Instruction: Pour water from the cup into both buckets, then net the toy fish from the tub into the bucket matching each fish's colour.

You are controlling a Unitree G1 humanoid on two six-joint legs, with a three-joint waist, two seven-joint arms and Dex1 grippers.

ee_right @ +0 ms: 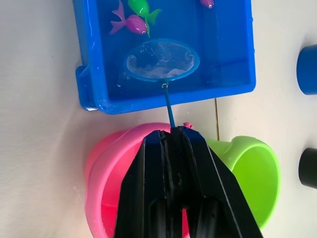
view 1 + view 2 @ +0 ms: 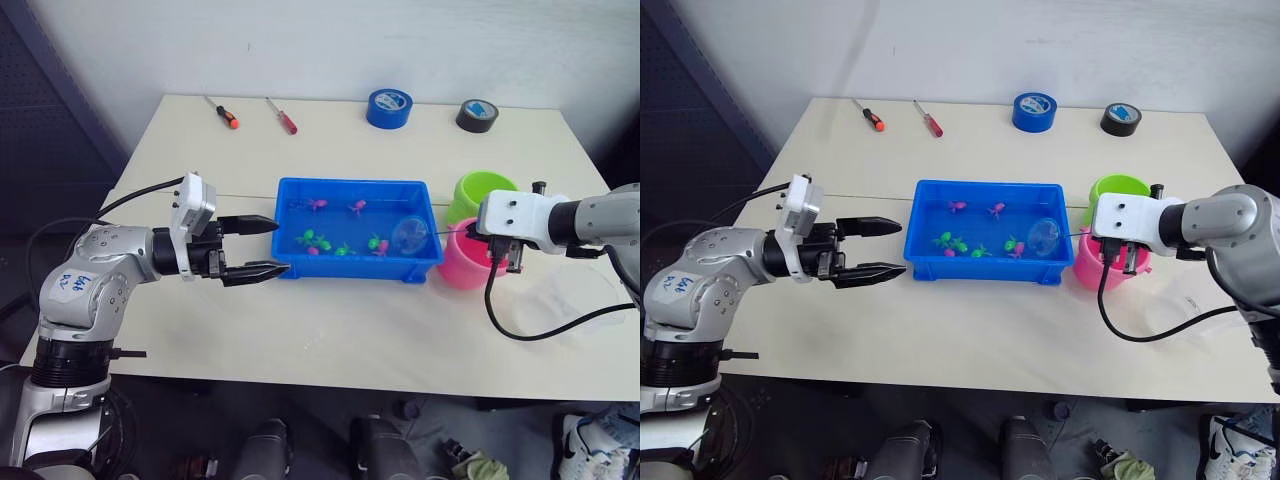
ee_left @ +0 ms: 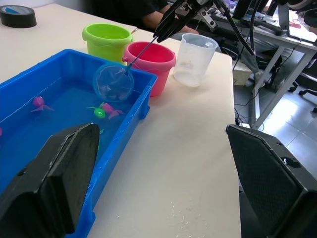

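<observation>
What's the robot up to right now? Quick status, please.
Right claw shut on net over tub. Left claw open, empty. Net empty, fish beside it.

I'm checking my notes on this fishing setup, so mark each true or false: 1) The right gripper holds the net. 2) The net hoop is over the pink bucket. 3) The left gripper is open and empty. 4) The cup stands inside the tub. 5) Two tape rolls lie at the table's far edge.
1) True: the right gripper is shut on the net by its handle.
2) False: the hoop is over the tub, with the pink bucket beside it.
3) True: the left gripper is open, holding nothing.
4) False: the cup stands on the table beside the pink bucket.
5) True: blue tape and black tape.
</observation>
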